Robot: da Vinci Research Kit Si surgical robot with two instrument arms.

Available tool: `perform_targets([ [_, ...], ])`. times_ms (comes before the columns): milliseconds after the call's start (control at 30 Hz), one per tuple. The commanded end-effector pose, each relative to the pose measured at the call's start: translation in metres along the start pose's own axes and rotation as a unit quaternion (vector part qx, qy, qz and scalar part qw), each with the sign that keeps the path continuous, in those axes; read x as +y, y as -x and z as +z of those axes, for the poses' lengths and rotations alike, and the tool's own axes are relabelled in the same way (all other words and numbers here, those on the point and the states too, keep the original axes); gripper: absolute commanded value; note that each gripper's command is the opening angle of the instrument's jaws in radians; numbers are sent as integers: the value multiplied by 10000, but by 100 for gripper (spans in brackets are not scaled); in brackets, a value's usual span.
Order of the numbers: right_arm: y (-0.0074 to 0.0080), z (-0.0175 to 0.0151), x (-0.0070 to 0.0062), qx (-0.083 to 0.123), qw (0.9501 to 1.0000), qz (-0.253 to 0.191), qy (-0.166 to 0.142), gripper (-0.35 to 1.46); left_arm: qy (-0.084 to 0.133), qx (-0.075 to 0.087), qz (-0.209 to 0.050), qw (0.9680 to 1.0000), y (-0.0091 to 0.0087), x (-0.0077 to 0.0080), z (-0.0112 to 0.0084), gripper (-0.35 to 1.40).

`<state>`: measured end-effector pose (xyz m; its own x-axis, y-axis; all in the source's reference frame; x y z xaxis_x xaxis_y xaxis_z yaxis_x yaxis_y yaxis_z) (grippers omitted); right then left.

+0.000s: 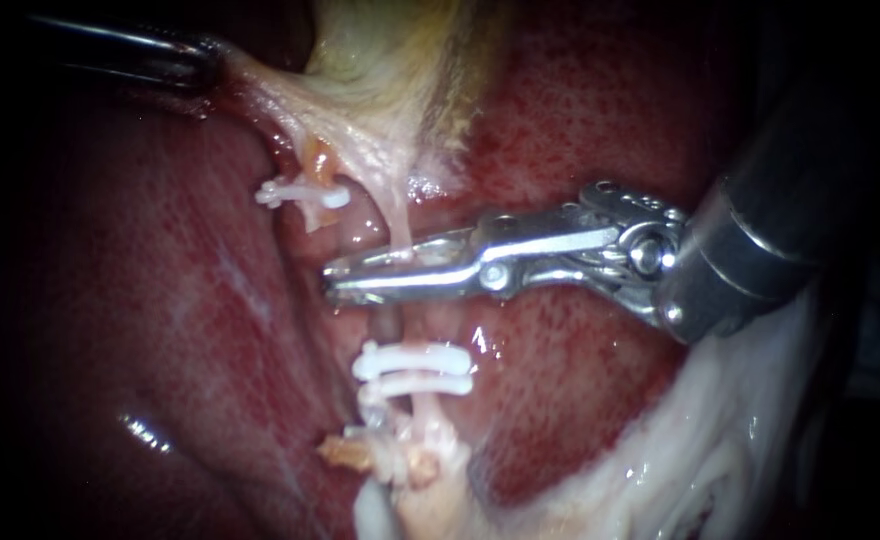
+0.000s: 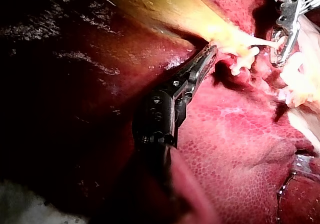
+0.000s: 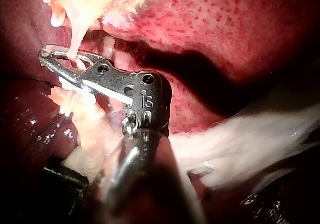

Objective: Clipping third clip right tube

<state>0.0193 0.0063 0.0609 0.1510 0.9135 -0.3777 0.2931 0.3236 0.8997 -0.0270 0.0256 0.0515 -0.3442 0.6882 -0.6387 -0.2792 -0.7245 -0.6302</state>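
The right tube (image 1: 396, 215) is a thin, pale, wet strand. Judge it soft and easily torn, so expect it to stretch, slip or cut through if you drag on it. It runs down from the gallbladder (image 1: 390, 60) across the liver (image 1: 580, 120) to the two clips (image 1: 415, 368) on its lower stretch. The place to take it is the bare length above those clips, square across, and that is where your right instrument (image 1: 345, 281) sits. Its jaws are open around the tube, a gap between the tips, with the tube lying between them, not squeezed. In the right wrist view a pale strip (image 3: 107, 92) lies along one jaw; it may be the clip, but you cannot be sure from here. Your left instrument (image 1: 200, 62) has its jaws closed on the edge of the gallbladder, drawing the tissue above the tube taut. Avoid any sideways pull once you are clamped.
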Motion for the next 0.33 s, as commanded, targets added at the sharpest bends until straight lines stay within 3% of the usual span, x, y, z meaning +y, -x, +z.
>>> perform_targets([
  [33,0,0,0,-4,10000,-7,1,-35,-1,-1,-1,10000,0,0,0,-35],
  [333,0,0,1,-3,10000,-7,3,-35,-4,0,-2,10000,0,0,0,-35],
])
